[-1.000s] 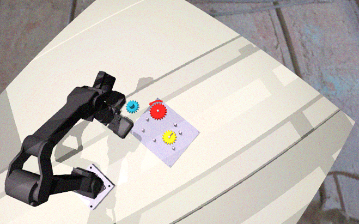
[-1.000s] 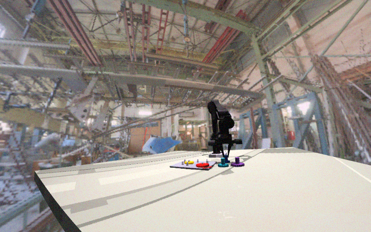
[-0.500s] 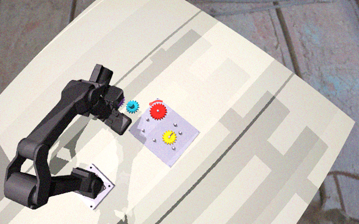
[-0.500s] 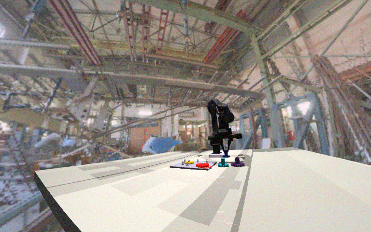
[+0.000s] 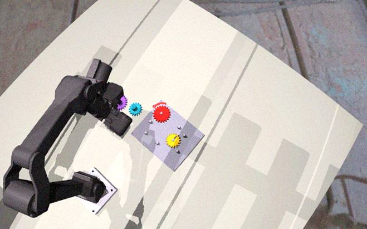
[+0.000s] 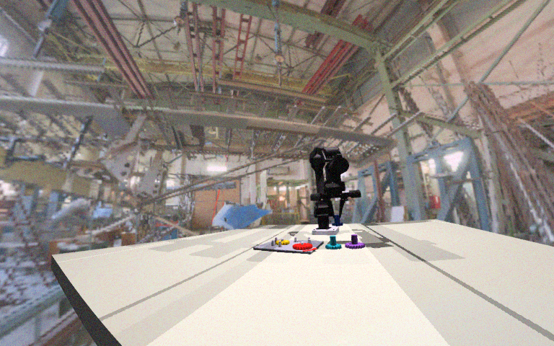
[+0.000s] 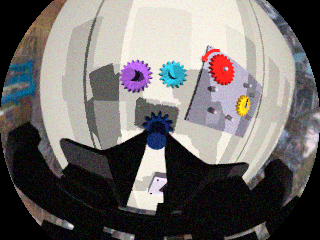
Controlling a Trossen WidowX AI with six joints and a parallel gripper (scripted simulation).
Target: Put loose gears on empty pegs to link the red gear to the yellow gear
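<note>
The dark blue gear (image 6: pixel 337 223) (image 7: pixel 158 120) is held by its knob between the fingertips of my gripper (image 7: pixel 156 136), above the table. The arm hides it in the top view. A cyan gear (image 5: pixel 135 109) (image 6: pixel 332 246) (image 7: pixel 173 75) and a purple gear (image 5: pixel 123 102) (image 6: pixel 354 245) (image 7: pixel 129 73) stand upright on the table, beside the grey board (image 5: pixel 172 164) (image 7: pixel 199 113). The red gear (image 5: pixel 158 117) (image 6: pixel 302 246) (image 7: pixel 219 70) and the smaller yellow gear (image 5: pixel 170 141) (image 6: pixel 282 242) (image 7: pixel 242 106) sit on board pegs, apart from each other. Several pegs are empty.
The red arrow (image 5: pixel 158 104) (image 7: pixel 210 53) lies beside the red gear at the board's corner. The white base plate (image 5: pixel 111 195) (image 7: pixel 156 184) of the arm is on the table, on the near side of the board. Dark shadows cross the table.
</note>
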